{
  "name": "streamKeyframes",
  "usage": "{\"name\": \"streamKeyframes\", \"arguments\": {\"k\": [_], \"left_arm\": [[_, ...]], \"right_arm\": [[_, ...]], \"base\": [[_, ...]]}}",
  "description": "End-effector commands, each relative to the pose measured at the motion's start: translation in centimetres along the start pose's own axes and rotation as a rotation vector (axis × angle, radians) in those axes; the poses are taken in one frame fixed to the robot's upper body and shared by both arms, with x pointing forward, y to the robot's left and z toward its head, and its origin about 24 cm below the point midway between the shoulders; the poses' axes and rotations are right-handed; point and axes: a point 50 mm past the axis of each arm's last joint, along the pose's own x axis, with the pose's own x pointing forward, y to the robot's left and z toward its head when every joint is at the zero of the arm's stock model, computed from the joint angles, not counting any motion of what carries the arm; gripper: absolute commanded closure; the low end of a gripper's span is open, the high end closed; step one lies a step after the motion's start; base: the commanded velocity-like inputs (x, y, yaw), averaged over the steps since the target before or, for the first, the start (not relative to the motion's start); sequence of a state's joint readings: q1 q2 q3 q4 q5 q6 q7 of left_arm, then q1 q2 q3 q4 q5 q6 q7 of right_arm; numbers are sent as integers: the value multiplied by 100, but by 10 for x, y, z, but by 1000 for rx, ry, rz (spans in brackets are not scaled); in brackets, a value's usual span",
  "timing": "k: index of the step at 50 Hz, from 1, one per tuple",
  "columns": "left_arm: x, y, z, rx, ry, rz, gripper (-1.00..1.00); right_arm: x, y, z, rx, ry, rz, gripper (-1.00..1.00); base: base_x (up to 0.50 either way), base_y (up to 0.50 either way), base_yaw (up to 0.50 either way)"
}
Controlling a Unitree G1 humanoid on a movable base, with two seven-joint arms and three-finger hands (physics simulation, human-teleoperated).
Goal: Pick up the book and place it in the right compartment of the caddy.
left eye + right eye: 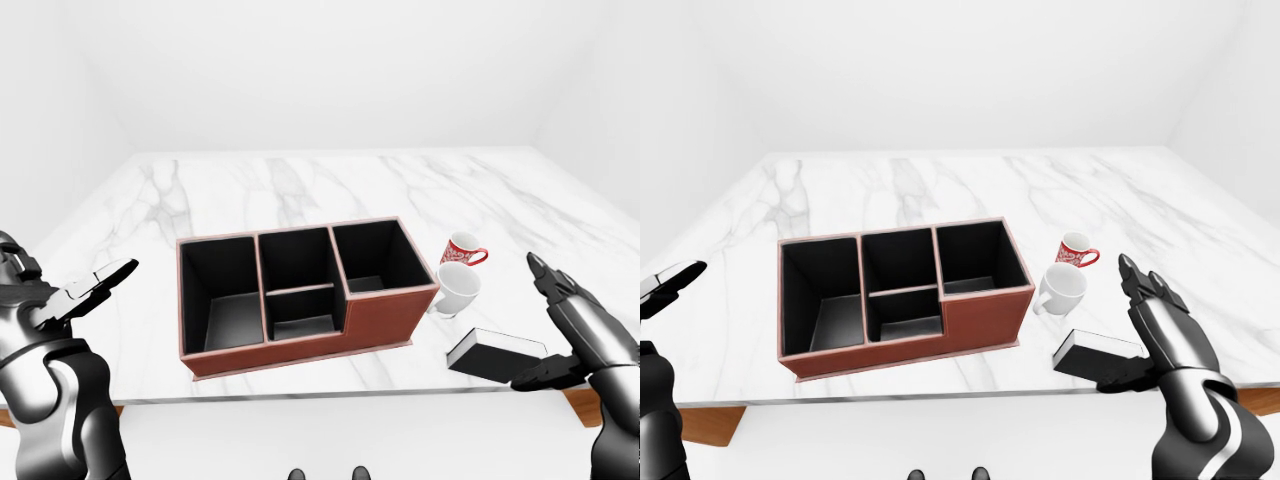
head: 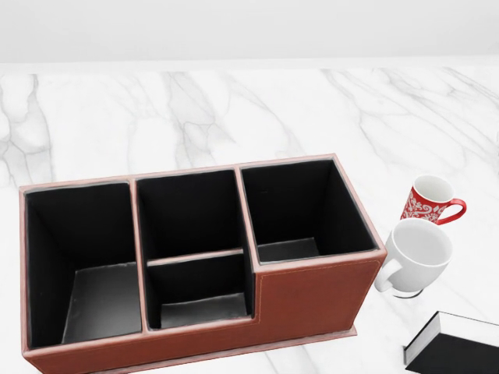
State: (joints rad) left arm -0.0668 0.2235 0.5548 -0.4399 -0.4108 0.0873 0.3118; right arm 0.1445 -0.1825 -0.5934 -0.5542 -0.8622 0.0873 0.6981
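The book is black with white page edges and lies flat on the marble table near its bottom-right edge; it also shows in the head view. The caddy is red-brown with black inside, and its right compartment is empty. My right hand is open, just right of the book, with the thumb at the book's right end and the fingers raised above it. My left hand is open and empty, left of the caddy.
A red patterned mug and a white mug stand right of the caddy, behind the book. The marble table runs far toward the top of the view; its near edge lies just below the caddy and book.
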Motion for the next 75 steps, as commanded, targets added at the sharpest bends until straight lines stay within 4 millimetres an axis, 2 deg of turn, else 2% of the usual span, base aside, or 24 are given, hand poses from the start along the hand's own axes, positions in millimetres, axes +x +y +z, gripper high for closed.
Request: {"name": "streamKeyframes", "arguments": {"k": [1, 13, 31, 56, 63, 75], "left_arm": [[0, 0, 1, -1, -2, 1, -100], [0, 0, 1, -2, -5, 0, -100], [1, 0, -1, 2, 4, 0, -100], [0, -1, 2, 0, -10, 1, -100], [1, 0, -3, 8, 8, 3, -100], [1, 0, -1, 7, 2, 1, -100]], "right_arm": [[11, 12, -6, 24, 11, 70, -100], [17, 21, -8, 26, 12, 121, -100], [24, 42, -40, 54, 127, 243, -100], [26, 40, -44, 8, 160, 245, -100], [34, 49, -30, -57, 134, 281, -100], [37, 45, -39, -123, 185, 285, -100]], "base": [[0, 0, 0], [0, 0, 0], [0, 0, 0], [0, 0, 0], [0, 0, 0], [0, 0, 0]]}}
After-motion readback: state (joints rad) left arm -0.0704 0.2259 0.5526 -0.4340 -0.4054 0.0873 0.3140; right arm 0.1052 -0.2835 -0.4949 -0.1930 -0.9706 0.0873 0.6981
